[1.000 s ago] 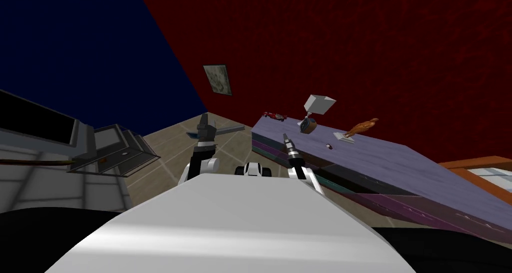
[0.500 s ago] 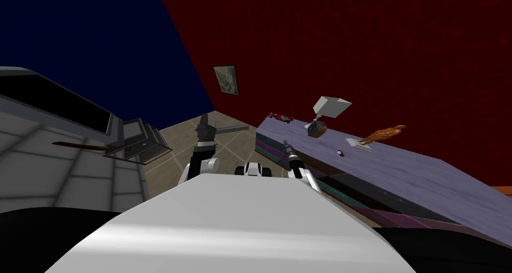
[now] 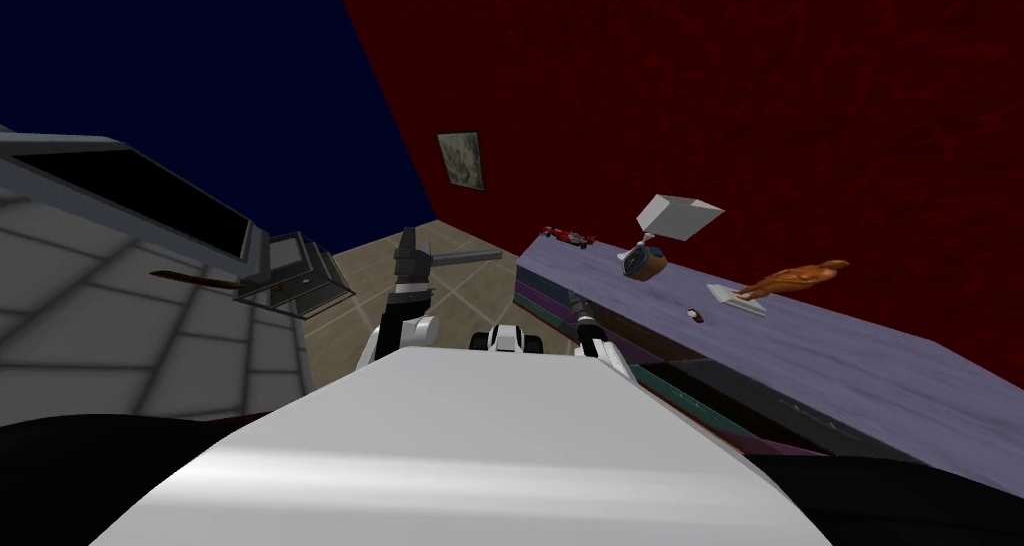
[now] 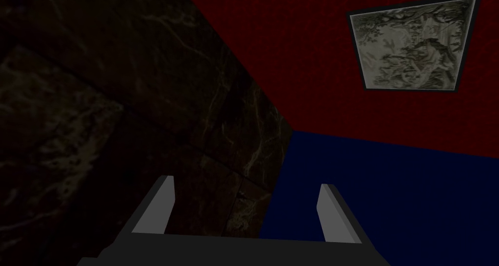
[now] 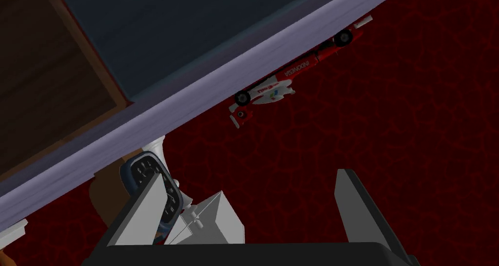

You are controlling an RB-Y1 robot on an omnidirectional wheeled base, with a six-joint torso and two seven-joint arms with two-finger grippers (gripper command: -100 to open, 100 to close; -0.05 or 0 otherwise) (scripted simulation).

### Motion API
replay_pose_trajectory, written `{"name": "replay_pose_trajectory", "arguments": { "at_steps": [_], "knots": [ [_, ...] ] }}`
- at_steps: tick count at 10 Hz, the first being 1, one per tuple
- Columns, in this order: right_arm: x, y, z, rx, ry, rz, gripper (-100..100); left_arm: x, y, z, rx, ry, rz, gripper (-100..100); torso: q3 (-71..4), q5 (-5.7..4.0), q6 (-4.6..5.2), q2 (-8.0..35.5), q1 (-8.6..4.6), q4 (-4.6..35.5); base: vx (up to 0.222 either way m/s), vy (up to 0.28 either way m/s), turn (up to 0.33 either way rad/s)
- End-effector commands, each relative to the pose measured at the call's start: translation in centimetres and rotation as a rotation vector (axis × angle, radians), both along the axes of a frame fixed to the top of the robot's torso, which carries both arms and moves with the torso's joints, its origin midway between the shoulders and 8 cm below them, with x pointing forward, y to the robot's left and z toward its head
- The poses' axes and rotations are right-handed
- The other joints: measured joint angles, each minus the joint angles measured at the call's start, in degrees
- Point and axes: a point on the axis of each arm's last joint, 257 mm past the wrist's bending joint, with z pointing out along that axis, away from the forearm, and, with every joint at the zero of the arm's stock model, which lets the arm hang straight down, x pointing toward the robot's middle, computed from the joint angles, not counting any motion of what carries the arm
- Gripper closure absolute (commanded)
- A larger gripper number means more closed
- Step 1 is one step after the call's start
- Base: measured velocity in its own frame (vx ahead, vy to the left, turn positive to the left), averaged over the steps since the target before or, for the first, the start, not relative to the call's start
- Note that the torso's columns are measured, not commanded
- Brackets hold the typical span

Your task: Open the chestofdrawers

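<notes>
The chest of drawers (image 3: 850,360) runs from the middle to the right, with a purple-grey top and purple and teal drawer fronts (image 3: 690,378) below it. My right gripper (image 3: 577,302) is close to the left end of its front, just under the top's edge. In the right wrist view the right gripper (image 5: 249,175) is open and holds nothing; beyond it lie the top's pale edge (image 5: 195,102) and a dark blue-grey drawer front (image 5: 185,29). My left gripper (image 3: 408,242) is raised over the floor, away from the chest. The left gripper (image 4: 247,182) is also open and empty.
On the chest's top stand a red toy race car (image 3: 567,235), a white lamp (image 3: 680,217), a clock (image 3: 643,261), an orange figurine (image 3: 795,278) and a small dark object (image 3: 695,316). Grey furniture (image 3: 130,310) with an open grey box (image 3: 300,280) stands at the left. Tiled floor (image 3: 460,275) lies between.
My whole view has swung: the grey furniture at the left and the chest's things have slid right. My right gripper sits slightly lower against the chest's front.
</notes>
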Motion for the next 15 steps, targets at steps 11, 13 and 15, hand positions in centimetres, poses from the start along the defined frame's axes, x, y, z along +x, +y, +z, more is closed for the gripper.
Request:
{"name": "replay_pose_trajectory", "arguments": {
  "at_steps": [11,13,15],
  "knots": [
    [-9.7,-8.0,-11.2,-0.316,0.43,-0.196,-100,0.0,0.0,0.0,0.0,0.0,0.0,0,0.0,0.02,0.02,0.0,0.05,0.0,0.015,0.017,0.13],
    [-11.0,-8.9,-12.0,-0.332,0.473,-0.228,-100,0.0,0.0,0.0,0.0,0.0,0.0,0,0.0,0.01,0.03,0.0,0.04,0.0,0.021,0.014,0.032],
    [-13.6,-10.3,-13.4,-0.401,0.556,-0.263,-100,0.0,0.0,0.0,0.0,0.0,0.0,0,0.0,0.0,-0.05,0.0,0.07,0.0,0.031,0.013,0.175]
  ]
}}
